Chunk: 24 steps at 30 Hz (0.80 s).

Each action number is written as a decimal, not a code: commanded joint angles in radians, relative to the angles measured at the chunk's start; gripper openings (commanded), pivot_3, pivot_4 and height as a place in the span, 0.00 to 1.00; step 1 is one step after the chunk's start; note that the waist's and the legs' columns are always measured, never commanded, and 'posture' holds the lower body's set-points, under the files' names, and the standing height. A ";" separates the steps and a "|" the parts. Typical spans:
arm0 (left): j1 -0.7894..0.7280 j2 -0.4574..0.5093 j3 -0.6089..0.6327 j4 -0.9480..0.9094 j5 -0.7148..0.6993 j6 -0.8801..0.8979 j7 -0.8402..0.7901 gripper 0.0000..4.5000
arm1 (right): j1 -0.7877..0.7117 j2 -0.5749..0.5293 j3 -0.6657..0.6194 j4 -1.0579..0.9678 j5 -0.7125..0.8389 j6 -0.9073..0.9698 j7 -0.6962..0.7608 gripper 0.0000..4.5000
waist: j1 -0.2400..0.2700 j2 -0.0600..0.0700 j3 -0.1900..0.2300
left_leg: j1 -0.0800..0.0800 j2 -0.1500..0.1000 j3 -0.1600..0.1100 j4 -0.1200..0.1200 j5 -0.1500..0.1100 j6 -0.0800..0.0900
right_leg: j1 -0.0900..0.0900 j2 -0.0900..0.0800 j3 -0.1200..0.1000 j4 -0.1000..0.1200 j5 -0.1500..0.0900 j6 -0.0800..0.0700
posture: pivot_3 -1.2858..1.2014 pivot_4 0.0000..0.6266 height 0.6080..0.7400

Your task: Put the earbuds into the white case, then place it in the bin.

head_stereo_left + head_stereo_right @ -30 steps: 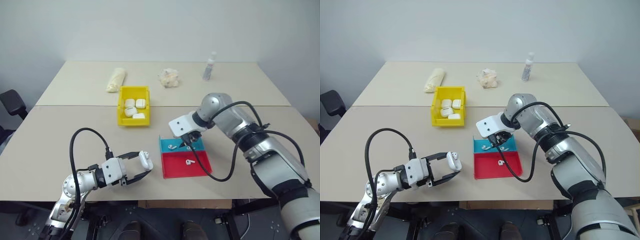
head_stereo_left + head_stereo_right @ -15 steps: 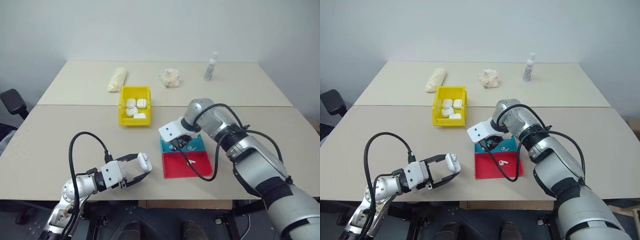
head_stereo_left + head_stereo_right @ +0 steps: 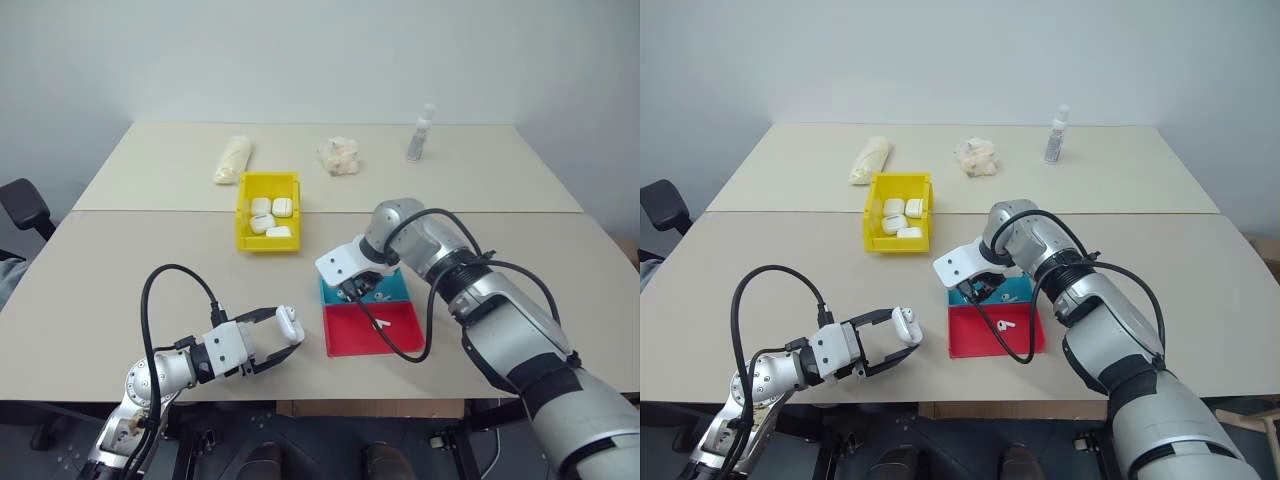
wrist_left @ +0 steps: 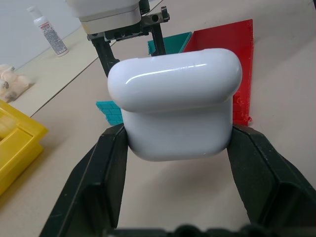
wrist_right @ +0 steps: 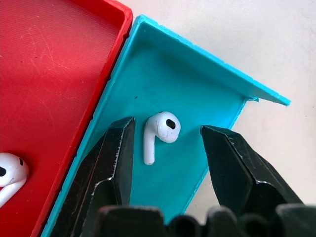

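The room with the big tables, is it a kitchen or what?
Probably a lab or office workroom, not a kitchen: two plain beige tables pushed together against a bare white wall, a black office chair, and small plastic sorting trays, one red.

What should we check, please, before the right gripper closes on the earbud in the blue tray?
1. Earbud lies between the right gripper's fingers: ok.
2. Right fingers open, not yet touching it: ok.
3. Blue tray flat on the table: ok.
4. Second earbud waiting in the red tray: ok.
5. White case gripped in the left gripper: ok.
6. Case lid open to receive earbuds: ok, it looks open.
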<state>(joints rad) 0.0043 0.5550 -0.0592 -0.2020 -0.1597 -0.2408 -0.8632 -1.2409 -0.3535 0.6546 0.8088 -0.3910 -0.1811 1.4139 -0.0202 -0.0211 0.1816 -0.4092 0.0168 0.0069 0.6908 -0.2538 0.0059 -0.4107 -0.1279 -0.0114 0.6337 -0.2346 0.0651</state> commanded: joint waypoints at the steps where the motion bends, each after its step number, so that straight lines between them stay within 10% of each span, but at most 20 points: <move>1: -0.007 -0.001 0.001 -0.025 -0.012 -0.008 0.010 0.61 | -0.001 -0.001 -0.018 -0.030 -0.005 -0.014 -0.005 0.30 | 0.000 0.000 0.000 | 0.000 0.000 0.000 0.000 0.000 0.000 | 0.000 0.000 0.000 0.000 0.000 0.000 | 0.52 0.24 1.00; 24: -0.022 -0.001 -0.003 -0.015 -0.016 -0.007 0.003 0.61 | 0.024 -0.017 -0.026 -0.068 -0.016 -0.006 -0.003 0.14 | 0.000 0.000 0.000 | 0.000 0.000 0.000 0.000 0.000 0.000 | 0.000 0.000 0.000 0.000 0.000 0.000 | 0.52 0.24 1.00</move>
<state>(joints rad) -0.0034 0.5547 -0.0625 -0.2016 -0.1598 -0.2407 -0.8632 -1.2237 -0.3607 0.6497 0.7714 -0.4102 -0.1928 1.4110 -0.0201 -0.0211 0.1816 -0.4091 0.0168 0.0069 0.6907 -0.2538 0.0058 -0.4106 -0.1279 -0.0114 0.6337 -0.2346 0.0650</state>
